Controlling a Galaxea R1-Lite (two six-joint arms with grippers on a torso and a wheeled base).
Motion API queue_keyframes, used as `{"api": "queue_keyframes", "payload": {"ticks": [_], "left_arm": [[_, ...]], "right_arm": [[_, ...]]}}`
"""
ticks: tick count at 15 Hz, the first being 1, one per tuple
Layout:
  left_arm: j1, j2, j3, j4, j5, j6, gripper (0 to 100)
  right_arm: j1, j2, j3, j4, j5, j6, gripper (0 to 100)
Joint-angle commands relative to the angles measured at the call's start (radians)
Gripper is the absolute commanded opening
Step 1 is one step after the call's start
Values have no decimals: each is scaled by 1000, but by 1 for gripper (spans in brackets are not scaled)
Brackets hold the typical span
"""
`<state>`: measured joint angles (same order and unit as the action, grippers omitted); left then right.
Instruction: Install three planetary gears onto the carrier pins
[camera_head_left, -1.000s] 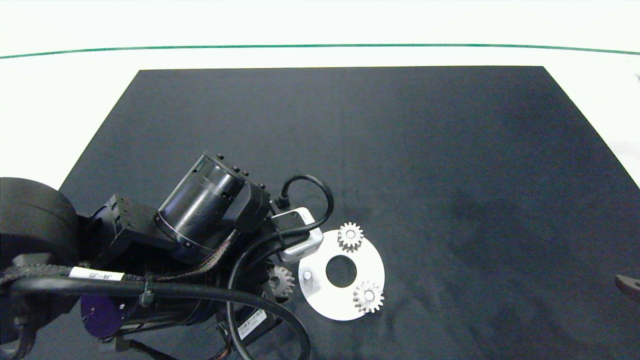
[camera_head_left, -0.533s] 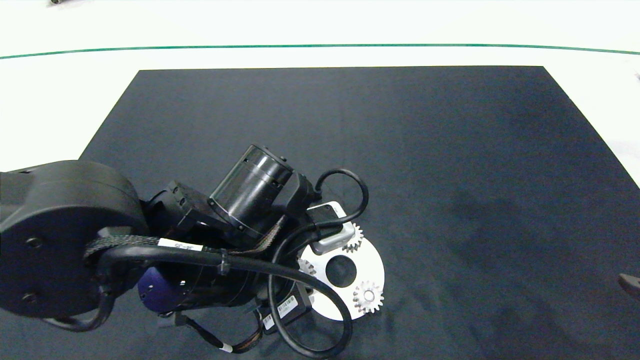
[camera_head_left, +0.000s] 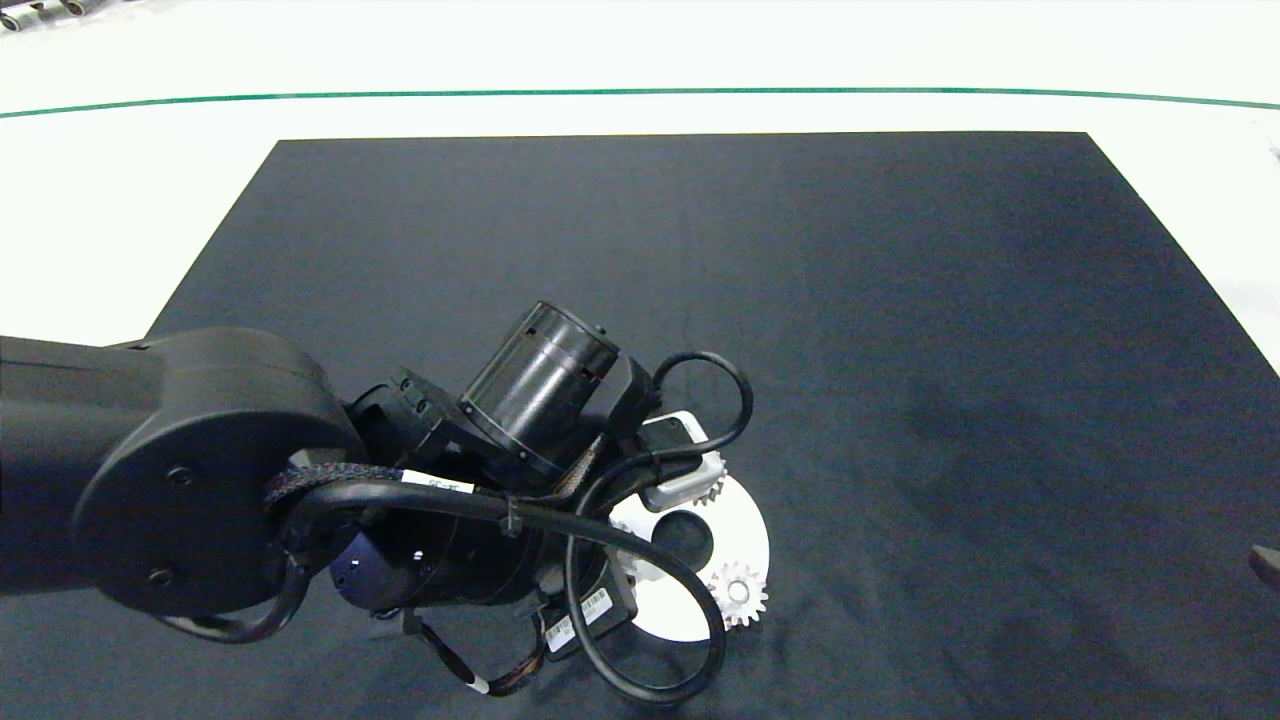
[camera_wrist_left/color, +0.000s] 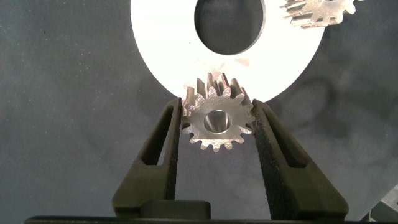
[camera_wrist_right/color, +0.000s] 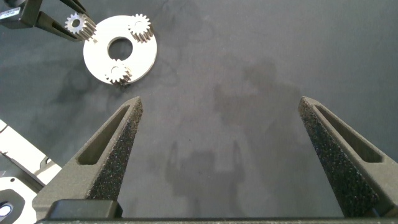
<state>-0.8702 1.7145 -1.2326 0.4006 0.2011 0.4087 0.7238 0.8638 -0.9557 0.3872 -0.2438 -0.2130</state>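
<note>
The left pincer (camera_wrist_left/color: 217, 121) grasps a small silver metal spur gear (camera_wrist_left/color: 218, 118) between its two dark fingers (camera_wrist_left/color: 169, 140), one finger pressed against the teeth on each side. The gear sits face-up in the left wrist view, its round centre hole open, and it hangs at the rim of the flat white ring-shaped disc (camera_wrist_left/color: 161, 56) with the large centre hole, overlapping the disc's edge. Whether it touches the disc or a pin cannot be told.

In the head view the left arm (camera_head_left: 200, 480) reaches in from the left and covers the near-left part of the white disc (camera_head_left: 752, 545), which lies on the black mat (camera_head_left: 900, 350) spread over the white surface (camera_head_left: 640, 60). Two more silver gears are seated on the disc: one near its lower right edge (camera_head_left: 737, 593), with a pale pin end showing in its centre, and one at the disc's far side (camera_head_left: 710, 488), partly hidden under the grey wrist camera housing (camera_head_left: 680, 480).

The right wrist view shows the same layout from afar: the disc (camera_wrist_right/color: 99, 62), the two mounted gears (camera_wrist_right/color: 139, 26) (camera_wrist_right/color: 118, 73), and the third gear (camera_wrist_right/color: 77, 23) held at the disc's edge by the left pincer (camera_wrist_right/color: 73, 25).

The right pincer (camera_wrist_right/color: 224, 155) is released, its fingers spread wide above bare black mat, well apart from the disc; only its tip (camera_head_left: 1265, 565) shows at the head view's right edge.
</note>
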Motion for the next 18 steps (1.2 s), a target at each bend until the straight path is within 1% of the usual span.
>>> {"api": "queue_keyframes", "payload": {"ticks": [1,6,17,18], "left_arm": [[-4,5,-4,3,1,2,19],[-7,19,-27,4,1,4,19],[0,8,-24,3,1,-1,19],[0,8,-24,3,8,-2,19]], "right_arm": [[0,1,0,2,-2,-2,100],[0,1,0,4,-2,-2,100],[5,6,5,4,0,-3,100],[5,3,5,4,0,-11,100]]}}
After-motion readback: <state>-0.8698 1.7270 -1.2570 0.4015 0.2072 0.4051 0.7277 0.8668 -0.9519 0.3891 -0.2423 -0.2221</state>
